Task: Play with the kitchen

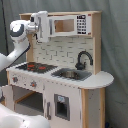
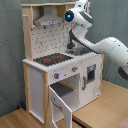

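- Where the wooden floor meets the grey backdrop, the kitchen (image 1: 65, 75) (image 2: 62, 65) is seen standing upright in both exterior views.
- The gripper (image 1: 44, 25) (image 2: 76, 9) is shown raised at the level of the upper shelf, beside the microwave (image 1: 70, 25) and well above the hob (image 1: 36, 66) (image 2: 51, 59).
- Whether the pincer is spread or closed, or has hold of anything, cannot be told.
- A lower door (image 2: 61, 107) is seen swung open in the second exterior view.
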Motion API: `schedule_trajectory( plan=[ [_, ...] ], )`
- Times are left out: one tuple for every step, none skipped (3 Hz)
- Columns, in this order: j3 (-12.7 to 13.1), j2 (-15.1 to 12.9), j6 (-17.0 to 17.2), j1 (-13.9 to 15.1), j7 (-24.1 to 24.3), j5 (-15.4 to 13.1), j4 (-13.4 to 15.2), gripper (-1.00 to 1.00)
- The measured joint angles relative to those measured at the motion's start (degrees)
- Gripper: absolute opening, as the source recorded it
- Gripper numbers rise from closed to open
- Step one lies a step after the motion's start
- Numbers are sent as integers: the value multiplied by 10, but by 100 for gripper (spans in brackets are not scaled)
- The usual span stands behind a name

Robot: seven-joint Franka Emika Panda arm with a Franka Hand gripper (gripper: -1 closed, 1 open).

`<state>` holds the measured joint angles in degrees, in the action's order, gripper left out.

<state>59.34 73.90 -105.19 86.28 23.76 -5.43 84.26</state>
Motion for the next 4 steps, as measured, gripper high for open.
schedule_trajectory(
  plan=[
    [-7,1,-21,-25,0,-8,53,-100],
    [-17,2,-45,-48,0,-17,100,-100],
    [-32,7,-65,-80,0,-29,149,-100],
    [-49,18,-78,-113,0,-36,196,-100]
  ],
)
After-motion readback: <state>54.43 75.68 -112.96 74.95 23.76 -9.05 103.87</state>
